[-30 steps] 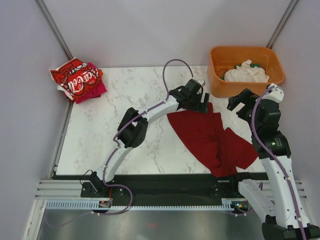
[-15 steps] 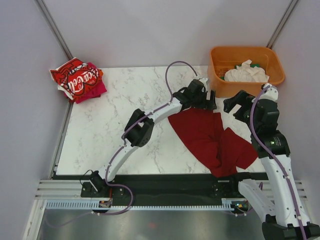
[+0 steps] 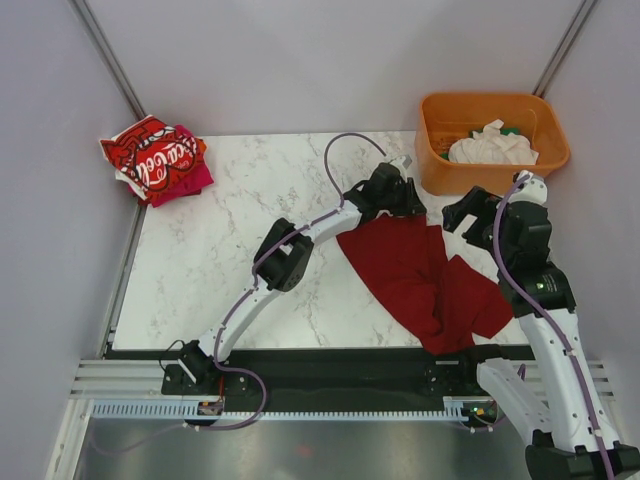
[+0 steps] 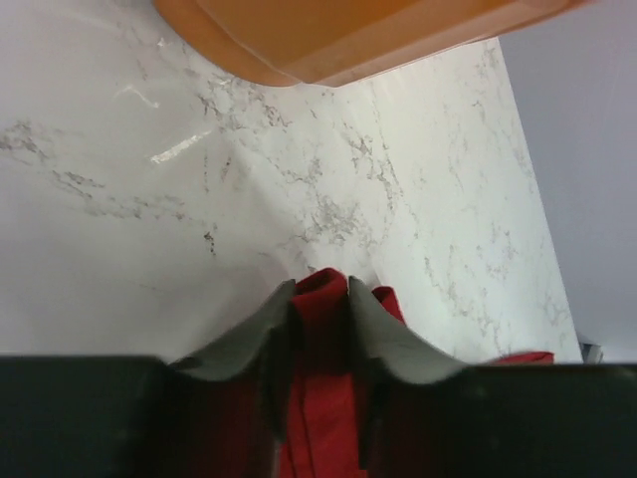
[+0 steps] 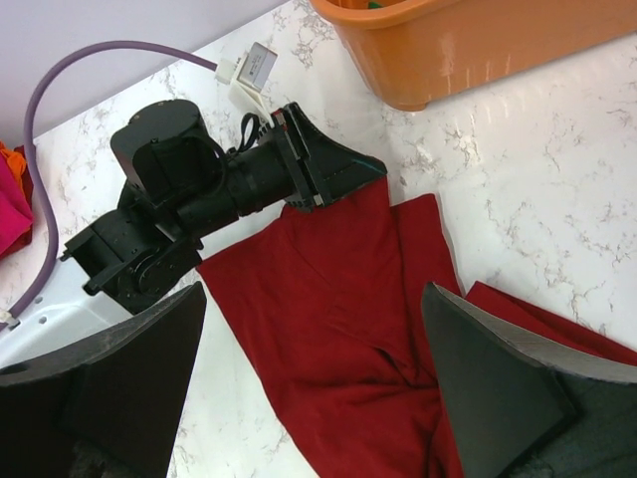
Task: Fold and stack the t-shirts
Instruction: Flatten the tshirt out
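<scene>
A plain dark red t-shirt lies crumpled on the marble table, right of centre. My left gripper is at its far edge, shut on a fold of the red cloth that stands between the two fingers. My right gripper hovers open above the shirt, right of the left gripper, holding nothing. A bright red t-shirt with white lettering lies folded on a magenta one at the back left corner. A white t-shirt sits bunched in the tub.
The orange plastic tub stands at the back right, just beyond both grippers, with something green beside the white cloth. Walls close the table in on the left, back and right. Bare marble spreads left of the dark red shirt.
The left gripper reached further right to the dark red shirt's far edge, then closed on the cloth. The right gripper drifted slightly left and stayed open.
</scene>
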